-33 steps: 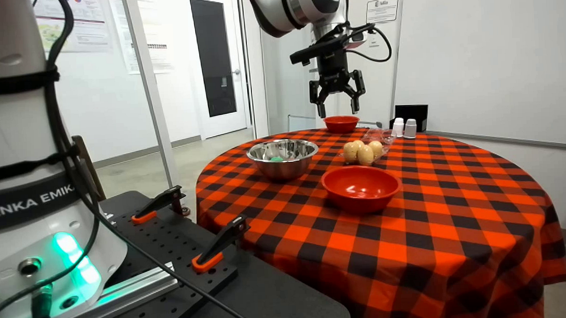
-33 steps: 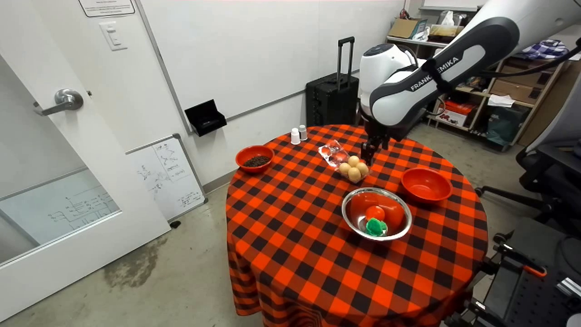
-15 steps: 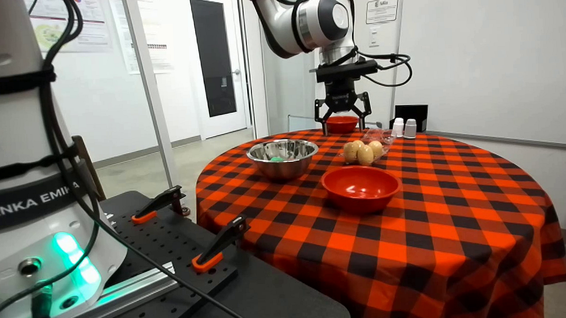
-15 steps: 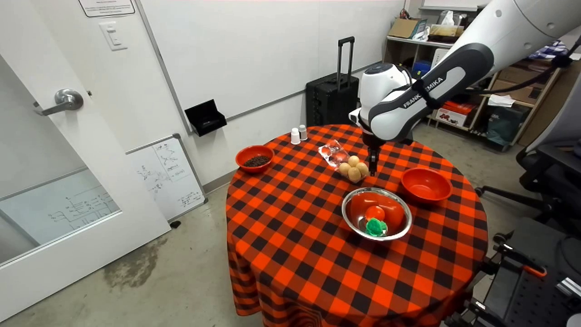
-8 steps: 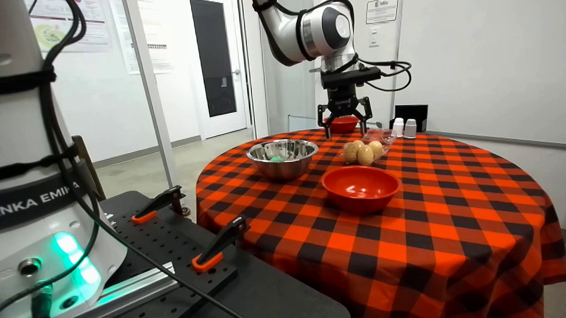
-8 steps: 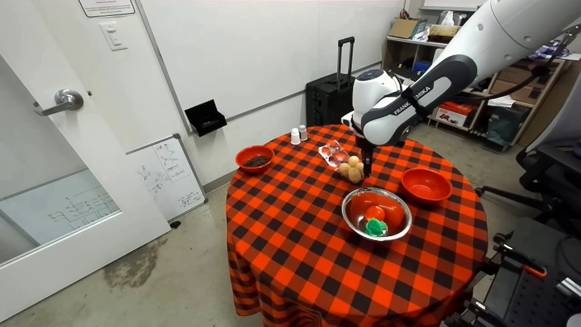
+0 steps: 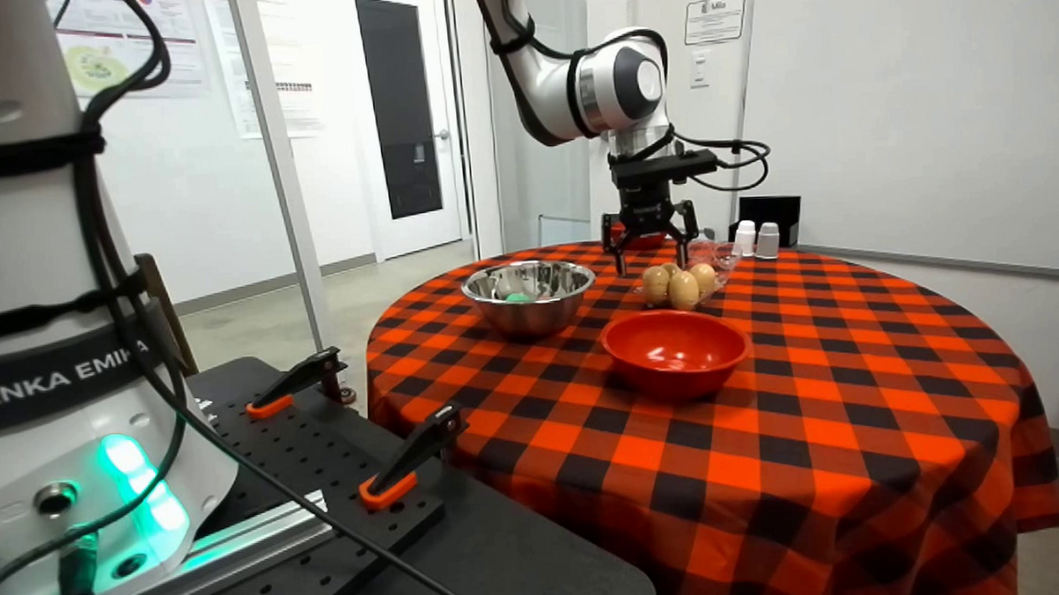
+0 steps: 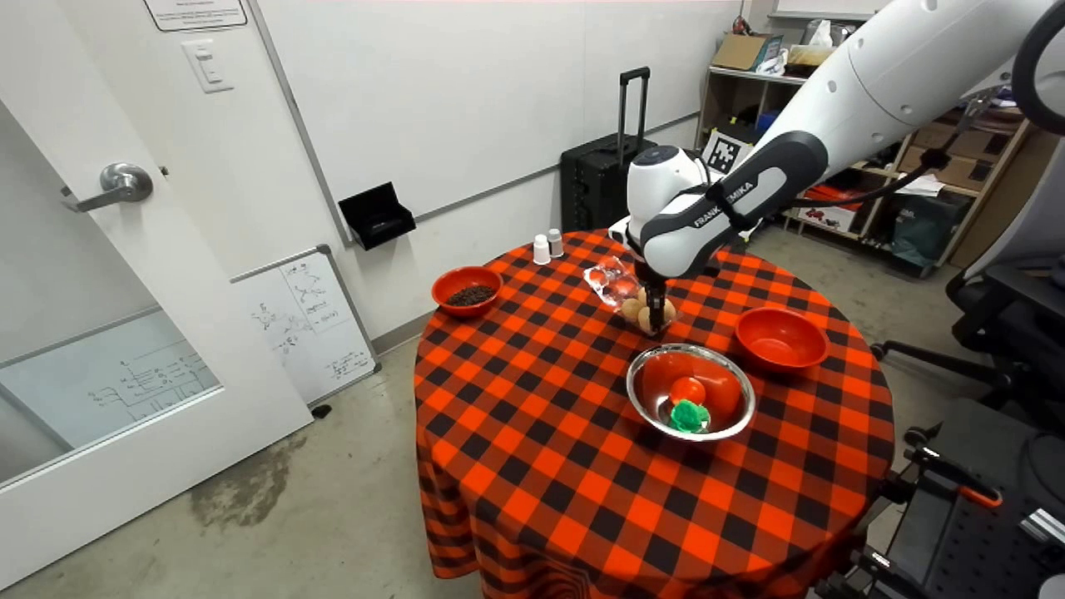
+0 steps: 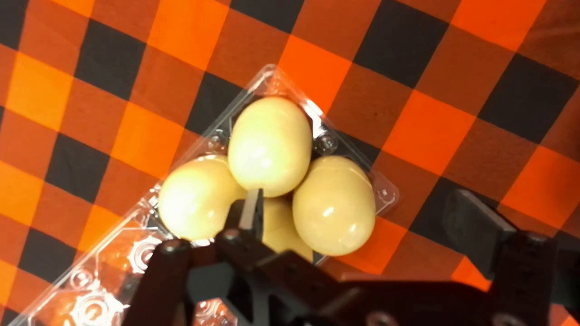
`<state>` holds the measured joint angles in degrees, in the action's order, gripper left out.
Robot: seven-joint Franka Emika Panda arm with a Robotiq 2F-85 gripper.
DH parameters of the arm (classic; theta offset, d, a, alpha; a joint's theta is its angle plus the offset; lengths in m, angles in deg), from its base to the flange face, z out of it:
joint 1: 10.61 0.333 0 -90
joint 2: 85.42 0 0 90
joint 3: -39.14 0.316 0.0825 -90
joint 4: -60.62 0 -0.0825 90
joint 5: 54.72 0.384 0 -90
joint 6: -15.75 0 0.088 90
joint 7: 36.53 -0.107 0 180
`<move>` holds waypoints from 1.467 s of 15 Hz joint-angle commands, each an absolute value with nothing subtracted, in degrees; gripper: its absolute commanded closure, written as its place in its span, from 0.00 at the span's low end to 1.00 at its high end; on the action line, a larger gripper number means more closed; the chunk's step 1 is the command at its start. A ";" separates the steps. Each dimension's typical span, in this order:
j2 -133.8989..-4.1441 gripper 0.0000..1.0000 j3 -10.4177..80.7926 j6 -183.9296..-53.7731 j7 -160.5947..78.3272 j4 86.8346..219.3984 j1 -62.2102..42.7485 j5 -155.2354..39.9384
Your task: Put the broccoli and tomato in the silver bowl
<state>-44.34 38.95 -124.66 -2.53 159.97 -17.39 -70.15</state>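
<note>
The round table, checked cover and all, bears the silver bowl, from which the rest is best placed. A red bowl stands near the silver bowl, apart from its rim. On another side of the silver bowl, near but apart, lies a clear plastic carton, and over that carton, outside the silver bowl's rim, hangs the gripper, pointing down. Its jaws stand wide, with nothing gripped: in the wrist view one of the fingers is over the pale eggs, the other over the table, apparently on the silver bowl's side of them. Whether the first touches an egg I cannot tell. The next move turns on this: the jaws are outside the silver bowl, and both the tomato and the broccoli lie inside it. The tomato is on the gripper's side of the broccoli, so a line from the jaws across the rim meets the tomato first; neither shows a clear long axis to match. With both in the silver bowl, their placing looks done, and I would expect a grasp at an egg rather than a rise away; going lower or squeezing here risks knocking an egg.
</note>
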 commanded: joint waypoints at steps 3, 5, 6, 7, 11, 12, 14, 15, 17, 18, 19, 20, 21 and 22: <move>-39.99 0.17 39.85 -122.05 -0.52 153.46 -17.47 -70.70; -39.11 0.30 39.59 -121.81 -0.30 152.49 -17.30 -70.95; -38.88 0.36 39.44 -121.59 -0.24 152.23 -17.27 -71.08; -38.68 0.46 39.32 -121.43 -0.20 152.00 -17.30 -71.16; -38.42 0.75 38.85 -120.91 -0.24 152.08 -17.41 -71.55; -38.59 0.72 38.77 -120.93 -0.26 152.15 -17.42 -71.65; -39.06 0.77 38.79 -120.95 -0.31 152.58 -17.57 -71.55; -39.63 0.78 38.92 -121.08 -0.25 152.94 -17.69 -71.42; -40.54 0.78 39.12 -121.17 -0.23 153.42 -17.86 -71.17; -41.28 0.77 39.36 -121.22 -0.09 153.83 -18.07 -70.89; -42.02 0.77 39.53 -121.32 0.01 154.24 -18.23 -70.70; -42.80 0.77 39.81 -121.43 0.24 154.63 -18.50 -70.39; -43.73 0.76 40.10 -121.48 0.47 155.07 -18.78 -70.07; -44.87 0.76 40.63 -121.33 0.93 155.59 -19.22 -69.49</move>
